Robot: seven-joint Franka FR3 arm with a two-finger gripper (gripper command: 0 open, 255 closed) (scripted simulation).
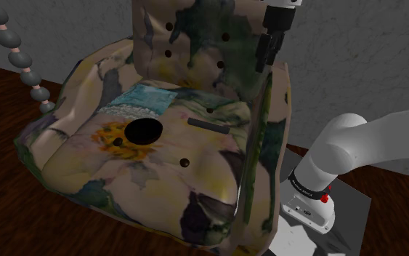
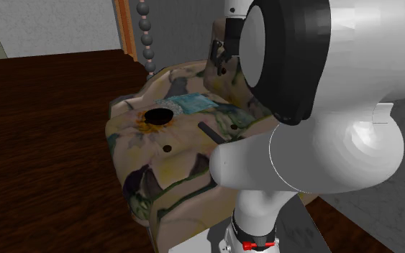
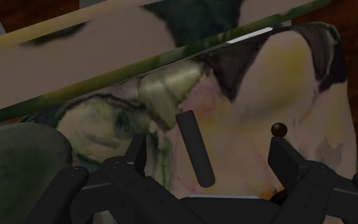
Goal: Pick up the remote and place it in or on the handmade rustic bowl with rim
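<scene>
We see gripper (image 3: 207, 151) wide open, empty, high over seat (image 1: 195, 171). Remote (image 1: 208, 125) lies flat there, near bowl (image 1: 143, 132). We fear 2 risks: fingers (image 3: 136, 153) clip armrest (image 1: 268, 145) on descent; thin remote slips.

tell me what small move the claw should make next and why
Probably lower the open black claw down toward the slim dark grey remote. The wrist view shows the remote lying on the floral seat cushion between the spread fingers, but the shoulder view shows the claw well above it, not touching.
</scene>
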